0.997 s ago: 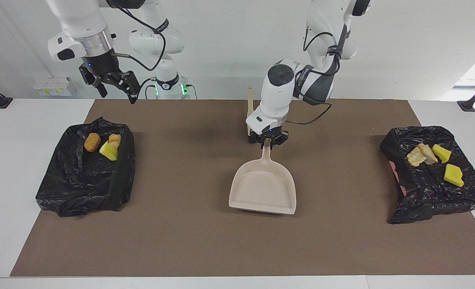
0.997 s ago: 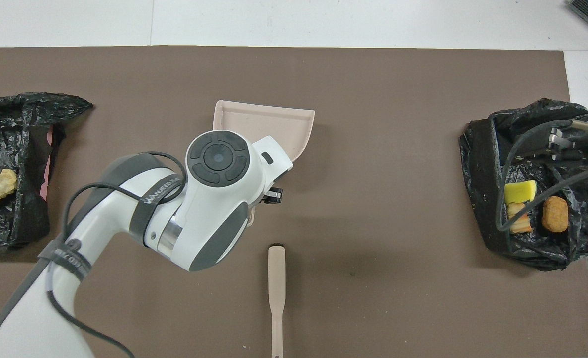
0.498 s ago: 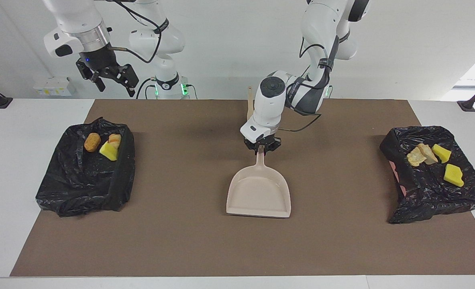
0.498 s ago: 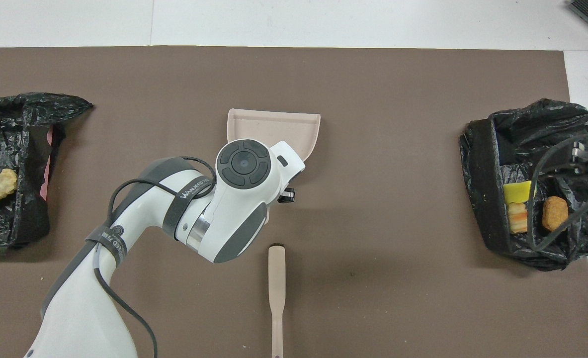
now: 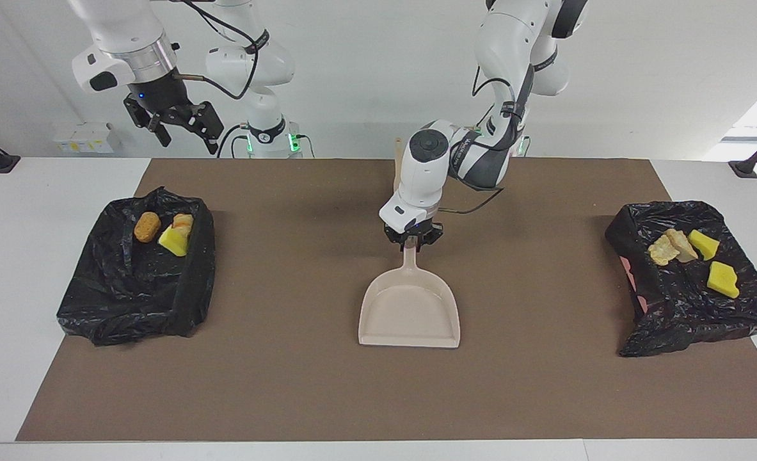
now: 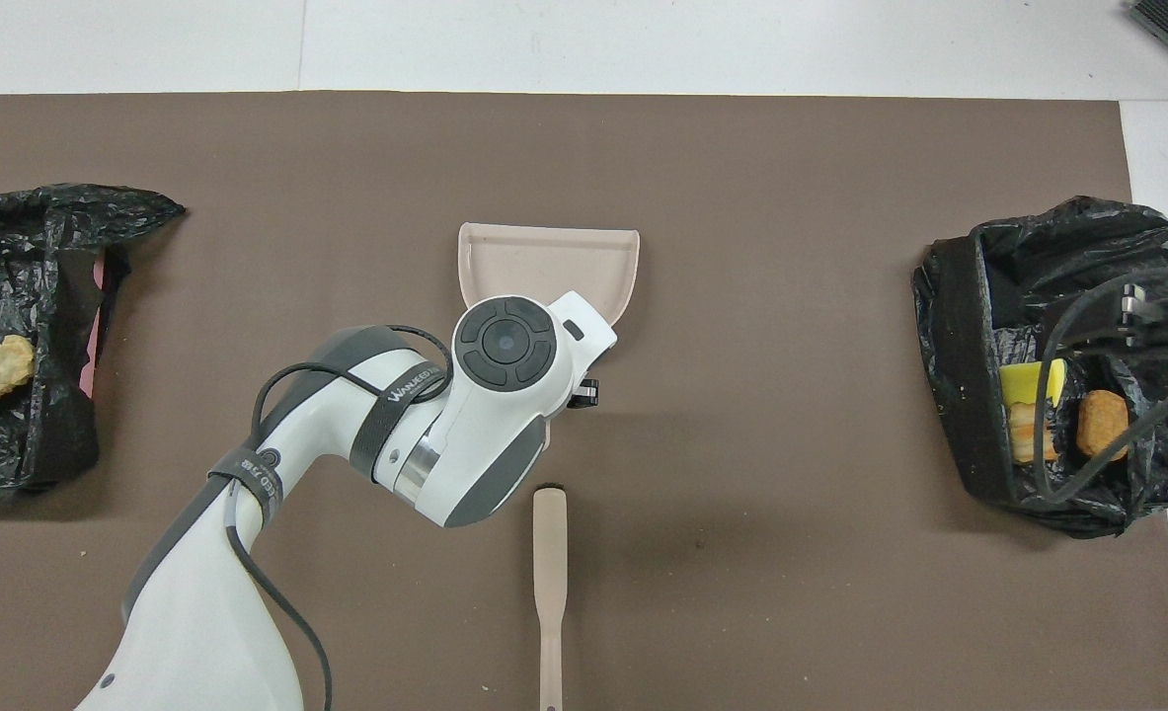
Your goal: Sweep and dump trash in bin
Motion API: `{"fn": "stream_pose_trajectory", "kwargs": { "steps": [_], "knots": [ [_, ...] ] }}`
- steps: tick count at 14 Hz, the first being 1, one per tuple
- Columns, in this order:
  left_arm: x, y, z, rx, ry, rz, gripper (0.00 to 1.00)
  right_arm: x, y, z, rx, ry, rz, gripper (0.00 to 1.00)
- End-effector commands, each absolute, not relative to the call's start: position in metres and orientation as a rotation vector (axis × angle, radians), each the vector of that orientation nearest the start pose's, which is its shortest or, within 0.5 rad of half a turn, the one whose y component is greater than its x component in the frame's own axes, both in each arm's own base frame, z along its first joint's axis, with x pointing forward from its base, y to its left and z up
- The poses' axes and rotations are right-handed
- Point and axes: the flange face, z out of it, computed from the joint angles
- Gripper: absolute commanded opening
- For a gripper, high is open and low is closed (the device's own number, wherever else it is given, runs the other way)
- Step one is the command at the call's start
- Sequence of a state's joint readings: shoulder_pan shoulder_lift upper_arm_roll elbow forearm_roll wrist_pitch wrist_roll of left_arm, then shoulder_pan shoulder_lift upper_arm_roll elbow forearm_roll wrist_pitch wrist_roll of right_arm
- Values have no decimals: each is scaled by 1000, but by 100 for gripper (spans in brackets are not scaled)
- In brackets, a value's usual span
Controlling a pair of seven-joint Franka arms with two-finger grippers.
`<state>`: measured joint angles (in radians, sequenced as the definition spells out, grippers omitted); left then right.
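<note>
The left gripper (image 5: 411, 241) is opening and letting go of the handle of the dustpan (image 5: 409, 314), which is lying flat on the brown mat (image 5: 301, 384) in the middle of the table, its wide mouth pointing away from the robots. In the overhead view the left arm's wrist is covering the handle and the near part of the dustpan (image 6: 547, 259). The brush (image 6: 550, 583) is lying on the mat nearer to the robots than the dustpan, its handle pointing toward them, apart from the dustpan; in the facing view only its tip is showing by the left arm.

The trash is sitting in two black bag-lined bins, both well apart from the dustpan. In the bin (image 5: 135, 288) toward the right arm's end are lying an orange-tan piece (image 5: 147, 226), a yellow sponge wedge (image 5: 173, 241) and a small pale-orange piece (image 5: 183, 221) touching the wedge. In the bin (image 5: 685, 314) toward the left arm's end are lying two yellow sponge wedges (image 5: 722, 279) and two pale beige chunks (image 5: 669, 247) pressed together.

The right gripper (image 5: 183, 131) is hanging in the air over the table edge near the first bin, its fingers spread and holding nothing.
</note>
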<state>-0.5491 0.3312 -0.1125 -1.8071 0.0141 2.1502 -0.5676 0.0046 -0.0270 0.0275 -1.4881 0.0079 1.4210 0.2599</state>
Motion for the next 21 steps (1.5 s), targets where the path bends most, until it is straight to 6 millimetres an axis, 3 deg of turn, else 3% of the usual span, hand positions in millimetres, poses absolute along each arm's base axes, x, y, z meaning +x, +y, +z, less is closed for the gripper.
{"fn": "stream_pose_trajectory", "kwargs": {
  "steps": [1, 3, 4, 6, 9, 13, 17, 19, 21],
  "knots": [
    [513, -359, 402, -3173, 67, 2, 100, 531, 16, 669, -3104, 305, 45, 100],
    [530, -341, 417, -3172, 11, 0, 100, 529, 15, 669, -3107, 299, 45, 100],
    [546, -319, 427, -3177, -40, -18, 100, 529, 15, 667, -3106, 308, 50, 100],
    [559, -290, 443, -3182, -110, -47, 100, 528, 18, 667, -3106, 313, 50, 100],
    [581, -244, 452, -3179, -228, -77, 100, 528, 19, 667, -3109, 314, 49, 100],
    [609, -160, 479, -3174, -110, -69, 100, 528, 19, 668, -3110, 307, 47, 100],
    [616, -96, 510, -3159, 64, 22, 100, 528, 18, 667, -3110, 309, 52, 100],
    [607, -70, 533, -3151, 174, 37, 100, 528, 18, 667, -3111, 310, 51, 100],
    [596, -55, 550, -3146, 176, 60, 100, 528, 18, 667, -3111, 305, 51, 100]
  ]
}}
